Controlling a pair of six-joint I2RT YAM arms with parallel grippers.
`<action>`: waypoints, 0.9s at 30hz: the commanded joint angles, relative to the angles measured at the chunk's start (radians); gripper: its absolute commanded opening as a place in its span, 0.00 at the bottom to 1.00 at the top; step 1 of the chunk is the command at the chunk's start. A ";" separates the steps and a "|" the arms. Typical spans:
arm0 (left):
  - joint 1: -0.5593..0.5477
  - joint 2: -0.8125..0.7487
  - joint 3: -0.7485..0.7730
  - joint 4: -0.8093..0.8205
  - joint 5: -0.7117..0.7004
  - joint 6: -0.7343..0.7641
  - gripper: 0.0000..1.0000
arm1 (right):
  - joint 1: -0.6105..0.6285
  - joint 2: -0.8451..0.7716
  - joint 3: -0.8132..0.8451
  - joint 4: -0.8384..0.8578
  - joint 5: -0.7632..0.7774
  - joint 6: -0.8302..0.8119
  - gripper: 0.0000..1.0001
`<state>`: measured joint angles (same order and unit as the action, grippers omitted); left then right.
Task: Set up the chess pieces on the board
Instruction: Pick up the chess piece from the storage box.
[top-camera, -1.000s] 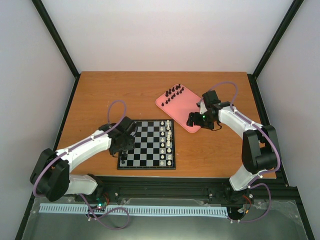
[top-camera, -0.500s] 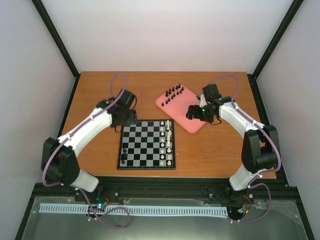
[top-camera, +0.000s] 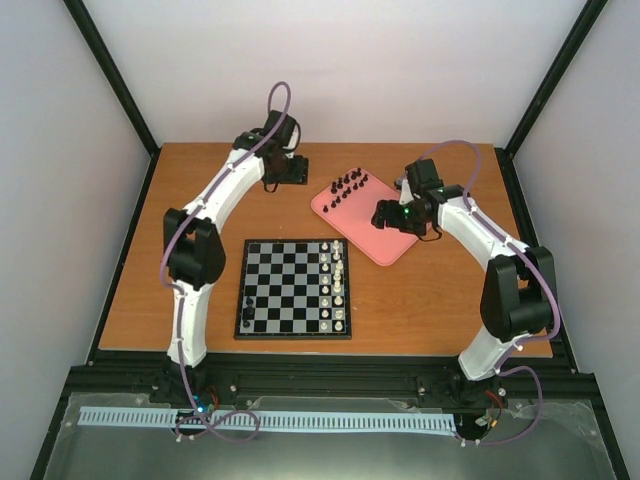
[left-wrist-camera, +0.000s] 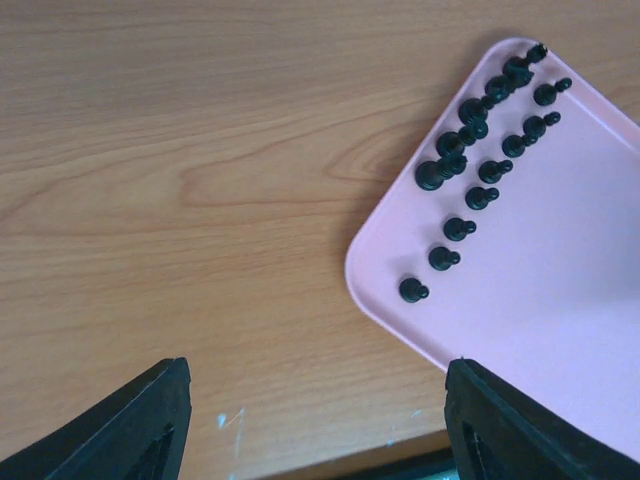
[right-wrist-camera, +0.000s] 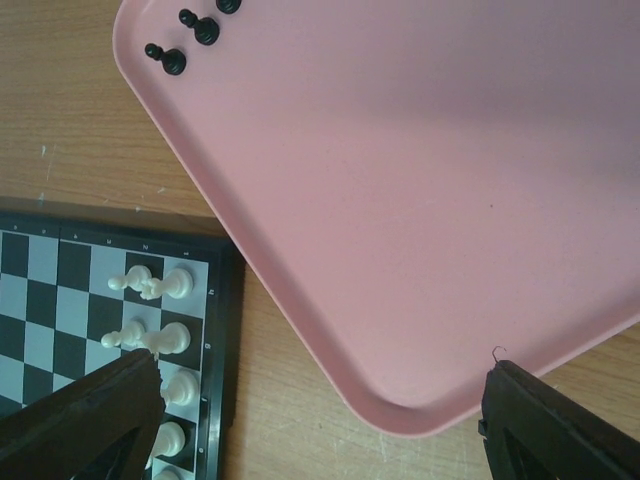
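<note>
Toward the far edge of the tabletop, the left gripper hangs over bare wood just beside the pink tray, jaws spread wide and holding nothing. At the middle of the near edge lies the board, with a few black men on its left file and white pieces along its right side. Most black chess pieces stand in two rows at the tray's far end. The right gripper hovers over the tray's bare part, fully spread, empty. The step looks like fetching another black piece. Next, a gripper must descend over one piece and pinch it without toppling its neighbours.
</note>
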<state>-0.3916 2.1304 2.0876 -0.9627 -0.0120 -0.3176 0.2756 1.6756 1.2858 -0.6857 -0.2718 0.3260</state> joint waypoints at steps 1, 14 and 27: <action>-0.016 0.097 0.119 0.010 0.120 0.050 0.71 | -0.012 0.019 0.037 -0.004 0.018 0.011 1.00; -0.055 0.372 0.393 0.106 0.200 -0.027 0.67 | -0.025 0.083 0.068 0.009 0.013 0.017 1.00; -0.089 0.476 0.475 0.163 0.146 0.002 0.64 | -0.029 0.119 0.078 0.018 0.008 0.013 1.00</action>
<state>-0.4732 2.5809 2.4817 -0.8444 0.1558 -0.3355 0.2512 1.7729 1.3403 -0.6800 -0.2661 0.3374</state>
